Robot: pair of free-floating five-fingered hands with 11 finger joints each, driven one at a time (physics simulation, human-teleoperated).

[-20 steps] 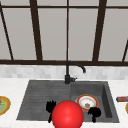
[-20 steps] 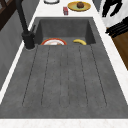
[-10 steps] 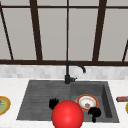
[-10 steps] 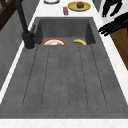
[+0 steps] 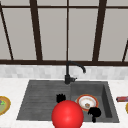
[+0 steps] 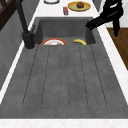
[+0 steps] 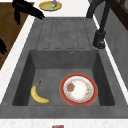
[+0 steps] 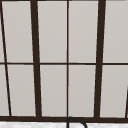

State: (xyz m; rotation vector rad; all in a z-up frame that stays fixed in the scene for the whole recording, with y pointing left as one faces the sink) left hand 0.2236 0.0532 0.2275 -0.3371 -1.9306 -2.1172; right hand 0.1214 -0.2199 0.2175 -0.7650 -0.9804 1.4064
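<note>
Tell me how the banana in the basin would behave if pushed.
The banana lies curved on the flat basin floor, so it would probably pivot or slide rather than roll. It looks firm but likely bruises easily.

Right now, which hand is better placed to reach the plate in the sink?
Probably the right hand: in the front view it looks just beside the plate, though it is held back from the basin. The left hand is farther off, by the draining board.
</note>
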